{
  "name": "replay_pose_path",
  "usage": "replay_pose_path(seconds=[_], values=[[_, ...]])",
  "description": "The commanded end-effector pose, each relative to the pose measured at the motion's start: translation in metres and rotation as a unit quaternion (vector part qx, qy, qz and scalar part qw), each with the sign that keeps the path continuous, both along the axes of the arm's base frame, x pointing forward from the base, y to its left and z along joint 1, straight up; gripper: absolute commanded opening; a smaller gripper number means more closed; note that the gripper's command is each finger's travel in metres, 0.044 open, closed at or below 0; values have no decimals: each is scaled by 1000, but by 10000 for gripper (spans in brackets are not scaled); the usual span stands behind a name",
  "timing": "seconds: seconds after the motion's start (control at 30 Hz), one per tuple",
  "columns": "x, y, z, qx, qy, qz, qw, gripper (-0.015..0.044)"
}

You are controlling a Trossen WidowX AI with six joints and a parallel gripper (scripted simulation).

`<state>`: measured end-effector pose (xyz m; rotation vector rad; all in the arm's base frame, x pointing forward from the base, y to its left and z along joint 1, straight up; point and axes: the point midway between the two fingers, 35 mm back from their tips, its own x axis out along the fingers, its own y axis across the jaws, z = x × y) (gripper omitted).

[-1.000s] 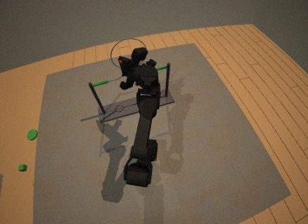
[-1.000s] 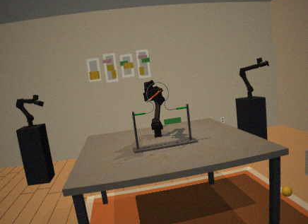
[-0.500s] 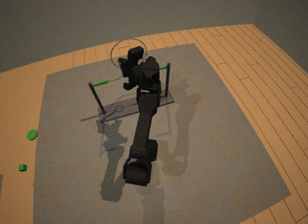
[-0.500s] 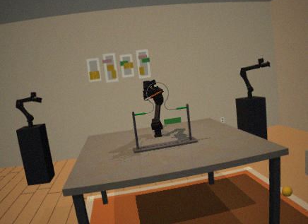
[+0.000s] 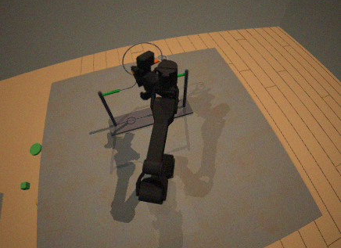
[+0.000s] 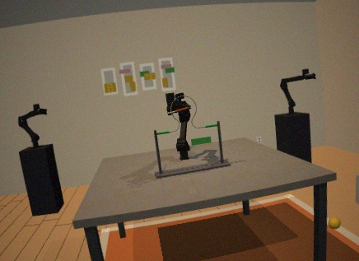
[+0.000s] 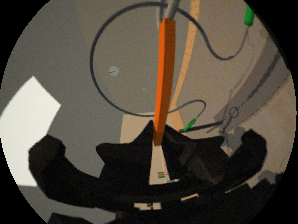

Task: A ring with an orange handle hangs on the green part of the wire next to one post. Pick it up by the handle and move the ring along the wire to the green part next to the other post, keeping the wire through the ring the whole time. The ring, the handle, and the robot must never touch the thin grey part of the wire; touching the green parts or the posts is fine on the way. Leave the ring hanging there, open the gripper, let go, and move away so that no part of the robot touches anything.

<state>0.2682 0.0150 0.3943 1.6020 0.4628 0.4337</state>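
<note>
My gripper (image 5: 134,73) (image 7: 154,121) is shut on the orange handle (image 5: 156,61) (image 6: 182,109) (image 7: 164,75) near its free end. The grey ring (image 6: 171,113) (image 7: 171,9) is at the handle's other end, on the right side of the wire's big loop in the top view. The grey wire (image 5: 143,42) (image 6: 196,111) (image 7: 92,65) seems to pass through it; the wrist view cuts the ring off, and contact cannot be told. The left green part (image 5: 110,92) and right green part (image 5: 181,74) sit beside their posts. The arm hides the wire's right stretch in the top view.
The left post (image 5: 107,109) (image 6: 158,153) and right post (image 5: 185,89) (image 6: 221,143) stand on a narrow base (image 6: 192,170) on the table (image 5: 250,163) (image 6: 136,201). My arm (image 5: 158,140) reaches over the table behind the wire. Two other arms stand on distant black pedestals.
</note>
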Motion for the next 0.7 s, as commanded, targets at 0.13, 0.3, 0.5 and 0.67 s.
replay_pose_path(seconds=[0.13, 0.3, 0.5, 0.67], values=[[0, 1, -1, -51, -1, 2, 999, -150], [0, 1, -3, -84, 0, 2, 996, -150], [0, 1, -6, -123, 2, 2, 992, -150], [0, 0, -8, -156, 3, 1, 988, -150]])
